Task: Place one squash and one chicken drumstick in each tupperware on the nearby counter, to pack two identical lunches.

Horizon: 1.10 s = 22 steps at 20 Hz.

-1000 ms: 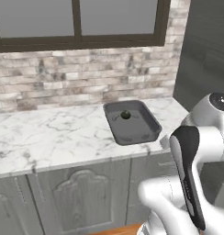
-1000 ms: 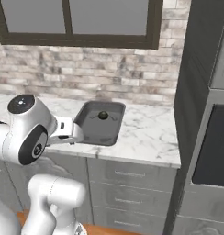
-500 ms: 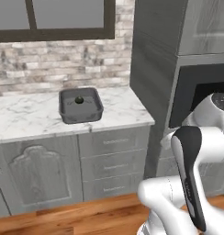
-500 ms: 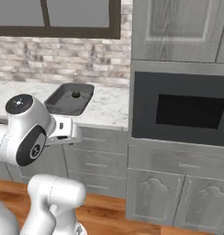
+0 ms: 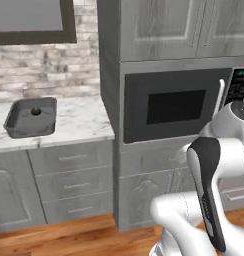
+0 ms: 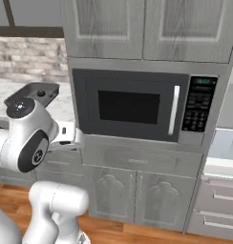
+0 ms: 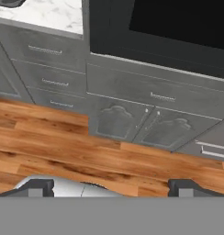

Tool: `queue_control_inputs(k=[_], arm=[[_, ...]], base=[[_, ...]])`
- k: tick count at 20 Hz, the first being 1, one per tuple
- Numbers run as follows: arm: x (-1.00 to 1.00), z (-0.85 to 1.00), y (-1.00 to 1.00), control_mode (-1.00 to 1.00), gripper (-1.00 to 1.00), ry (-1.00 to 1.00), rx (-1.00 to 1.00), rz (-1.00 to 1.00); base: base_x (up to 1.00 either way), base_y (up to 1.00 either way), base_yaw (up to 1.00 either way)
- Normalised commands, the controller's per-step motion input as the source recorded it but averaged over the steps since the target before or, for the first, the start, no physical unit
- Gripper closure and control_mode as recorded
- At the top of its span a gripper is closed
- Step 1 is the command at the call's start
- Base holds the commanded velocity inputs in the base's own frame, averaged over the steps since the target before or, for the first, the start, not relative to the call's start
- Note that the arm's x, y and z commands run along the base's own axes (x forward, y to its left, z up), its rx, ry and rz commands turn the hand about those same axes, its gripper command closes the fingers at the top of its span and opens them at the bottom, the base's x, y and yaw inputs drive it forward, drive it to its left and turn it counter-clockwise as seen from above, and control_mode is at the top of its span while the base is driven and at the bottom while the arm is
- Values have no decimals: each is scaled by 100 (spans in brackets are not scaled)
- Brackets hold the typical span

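The end effector point(image 7: 111, 186) hangs empty with its jaws wide apart, aimed at the wood floor point(image 7: 63, 147). The dark grey tupperware point(image 5: 31, 116), holding one round squash point(image 5: 36, 111), sits on the tabletop point(image 5: 79, 122) left of the microwave point(image 5: 176, 105). This looks like a fetching step: next, find a drumstick.

- Two dark fingers point(image 7: 40, 186) stand wide apart, holding nothing, above a wooden floor point(image 7: 63, 147).
- Grey cabinet drawers point(image 7: 153, 94) sit under a dark microwave door point(image 7: 178, 23).
- White marble desk point(image 7: 49, 13) at upper left.

squash point(image 5: 36, 111): tiny, kind unclear | tupperware point(image 7: 8, 2): cut off by top edge
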Motion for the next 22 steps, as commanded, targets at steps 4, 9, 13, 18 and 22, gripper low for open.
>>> queue_control_inputs(k=[4, 9, 13, 18, 22], arm=[[0, 0, 0, 100, -100, 0, 0, 0], [0, 0, 0, 100, -100, 0, 0, 0], [0, 0, 0, 100, -100, 0, 0, 0], [0, 0, 0, 100, -100, 0, 0, 0], [0, 0, 0, 100, -100, 0, 0, 0]], base=[[0, -100, 0], [0, -100, 0], [0, -100, 0], [0, -100, 0], [1, -81, 0]])
